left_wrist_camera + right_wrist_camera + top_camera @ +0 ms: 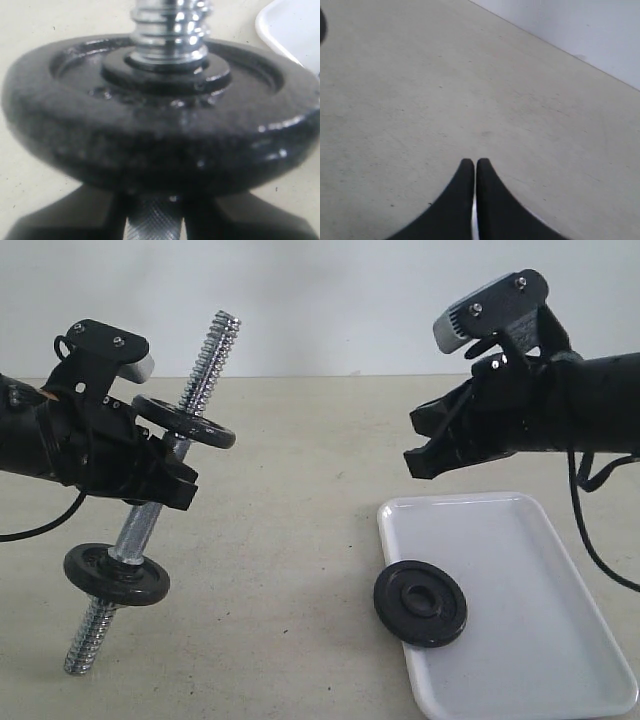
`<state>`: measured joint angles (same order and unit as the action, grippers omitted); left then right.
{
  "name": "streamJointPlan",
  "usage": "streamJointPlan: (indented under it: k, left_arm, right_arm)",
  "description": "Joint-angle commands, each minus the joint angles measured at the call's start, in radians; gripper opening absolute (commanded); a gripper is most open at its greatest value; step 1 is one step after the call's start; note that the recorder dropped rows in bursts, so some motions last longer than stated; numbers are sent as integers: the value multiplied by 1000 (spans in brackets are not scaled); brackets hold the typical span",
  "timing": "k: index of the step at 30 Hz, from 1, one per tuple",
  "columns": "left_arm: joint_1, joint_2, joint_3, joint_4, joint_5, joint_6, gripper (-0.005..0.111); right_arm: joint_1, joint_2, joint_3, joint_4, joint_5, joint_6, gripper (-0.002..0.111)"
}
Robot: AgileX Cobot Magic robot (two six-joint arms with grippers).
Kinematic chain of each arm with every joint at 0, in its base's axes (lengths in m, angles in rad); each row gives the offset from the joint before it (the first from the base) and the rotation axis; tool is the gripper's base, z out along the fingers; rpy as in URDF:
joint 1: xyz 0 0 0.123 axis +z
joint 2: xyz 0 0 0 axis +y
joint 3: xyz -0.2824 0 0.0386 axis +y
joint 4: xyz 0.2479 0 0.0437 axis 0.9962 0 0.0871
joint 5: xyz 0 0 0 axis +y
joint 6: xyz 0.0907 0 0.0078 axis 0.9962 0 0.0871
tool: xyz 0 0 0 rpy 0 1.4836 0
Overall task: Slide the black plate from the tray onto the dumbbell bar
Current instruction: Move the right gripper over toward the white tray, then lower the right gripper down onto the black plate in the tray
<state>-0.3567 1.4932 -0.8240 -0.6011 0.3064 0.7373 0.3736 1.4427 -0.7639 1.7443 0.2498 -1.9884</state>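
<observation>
White tray (pixel 520 620) lay nearest, at the right of the counter (pixel 300 540); black plate (pixel 420 603) lay tilted across the tray's left rim, part on the tray floor, part overhanging the counter, centre hole and raised ring facing up. Left of it, well apart, dumbbell bar (pixel 135 533) stood tilted, its lower threaded end down near the counter, though whether it touched could not be told; its upper threaded end leaned up and to the right. Lower disc (pixel 116 574) sat on the bar just above the lower thread; left hand (pixel 168 483) was clamped on the shaft above that disc, a finger on either side of the knurled steel; upper disc (pixel 184 421) rested on the bar directly over those fingers, with the thread rising through its hole. Farther back, right hand (pixel 475 164) hung in the air above the tray's far edge, fingers pressed together, holding nothing. Pale wall (pixel 330 300) closed off the back.
</observation>
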Motion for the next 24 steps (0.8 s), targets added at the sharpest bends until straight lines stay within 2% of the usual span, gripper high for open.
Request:
streamJointPlan:
  k: [1,3,5,6,10,11,12,14,16,24]
  left_arm:
    - [-3,-55,-35,-41,-87,-7,4]
    - [-3,-55,-35,-41,-84,-7,4]
    - [-3,-55,-35,-45,-82,-7,4]
    - [-3,-55,-35,-45,-80,-7,4]
    - [-3,-55,-35,-45,-66,-8,4]
    - [-3,-55,-35,-45,-66,-13,4]
    - [-3,-55,-35,-45,-66,-13,4]
    - [-3,-55,-35,-45,-66,-15,4]
    - [-3,-55,-35,-45,-66,-15,4]
    - [-3,-55,-35,-45,-68,-15,4]
  right_arm:
    - [-7,-5,5,-31,185,68,0]
    - [-7,-5,5,-175,241,197,0]
    - [-7,-3,5,-430,281,451,0]
    - [-7,-3,5,-613,285,633,0]
    - [-7,-3,5,-1138,299,1248,0]
    - [-7,-3,5,-1229,303,1325,0]
    - [-7,-3,5,-1399,317,1490,0]
    - [-7,-3,5,-1577,345,1669,0]
    - [-4,-3,5,-1653,359,1728,0]
    - [-4,-3,5,-1653,434,1728,0]
